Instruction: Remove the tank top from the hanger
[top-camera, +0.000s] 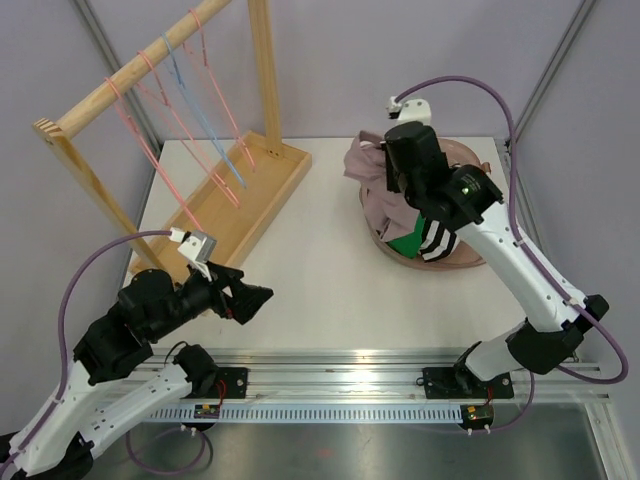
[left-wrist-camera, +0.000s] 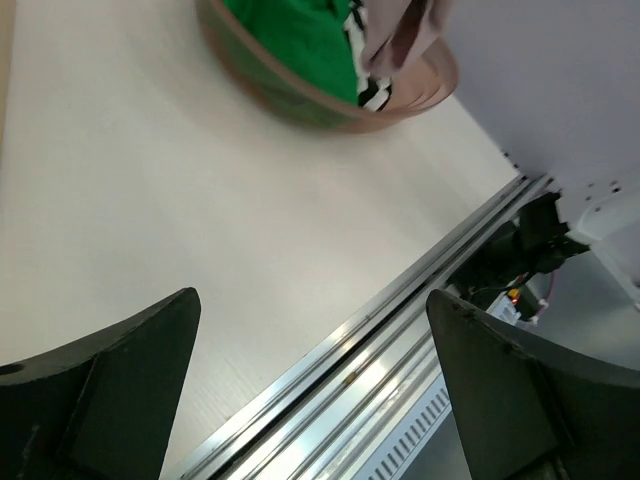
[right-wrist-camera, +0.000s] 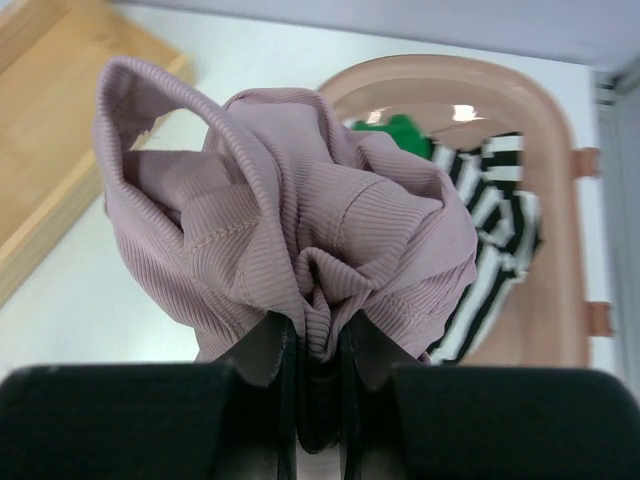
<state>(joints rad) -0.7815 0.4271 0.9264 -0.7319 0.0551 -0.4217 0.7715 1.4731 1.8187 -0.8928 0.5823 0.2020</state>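
The mauve ribbed tank top (right-wrist-camera: 300, 220) is bunched up, with a fold of it pinched between the jaws of my right gripper (right-wrist-camera: 318, 340). In the top view the tank top (top-camera: 365, 165) hangs over the back left rim of the pink basket (top-camera: 470, 260), under my right gripper (top-camera: 395, 178). Bare pink hangers (top-camera: 165, 165) and a blue hanger (top-camera: 205, 115) hang on the wooden rack (top-camera: 130, 70) at the back left; none touches the tank top. My left gripper (top-camera: 255, 300) stands open over the table's near edge, nothing between its fingers (left-wrist-camera: 150, 380).
The basket (right-wrist-camera: 560, 200) holds a green garment (top-camera: 408, 240) and a black-and-white striped one (top-camera: 437, 240). The rack's wooden base tray (top-camera: 265, 195) lies left of the basket. A metal rail (left-wrist-camera: 400, 330) runs along the near edge.
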